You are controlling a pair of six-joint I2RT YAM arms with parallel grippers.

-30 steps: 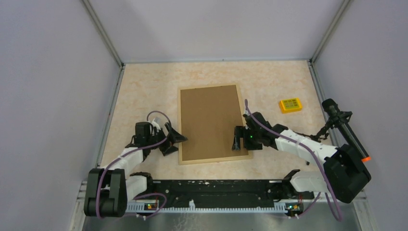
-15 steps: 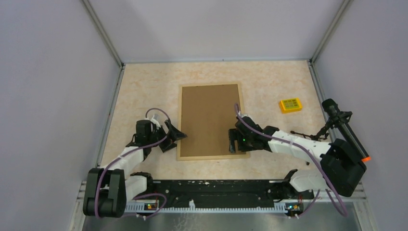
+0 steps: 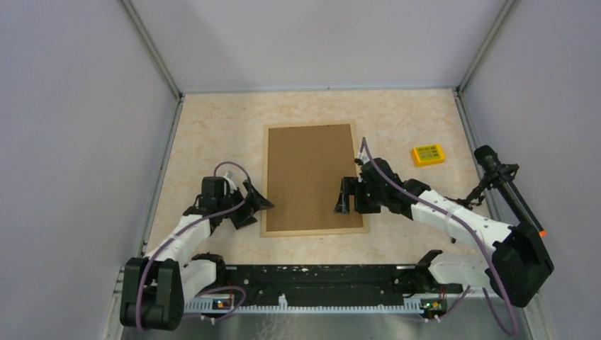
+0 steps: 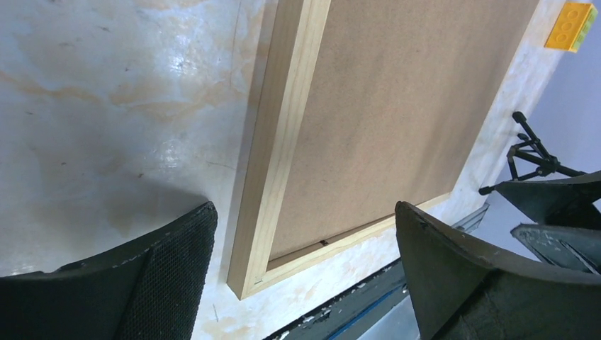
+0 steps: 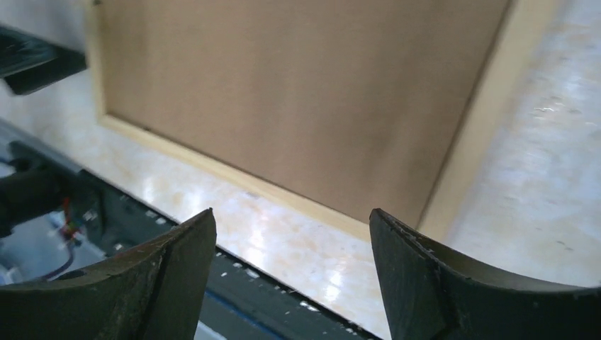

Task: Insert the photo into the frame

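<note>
Top view: frame (image 3: 310, 177) lies back-up mid surface (image 3: 212, 134), left claw (image 3: 249, 205) at its 8 o'clock, right claw (image 3: 346, 197) at 4 o'clock. Photo's not in sight. Left wrist: claw gaping wide over the near corner. Right wrist: same deal, wide, gripping nothing. My guess is a lopsided pinch lets the thin rim slip or shoves the frame askew.

The frame (image 3: 310, 177) lies flat on the bench (image 3: 212, 127), back side up: a thin light-wood rim around a plain brown board, its long sides running away from the arms. Its near-left corner sits between the spread fingers of the left claw (image 3: 253, 207). Its near-right corner lies below the right claw (image 3: 345, 197).
</note>
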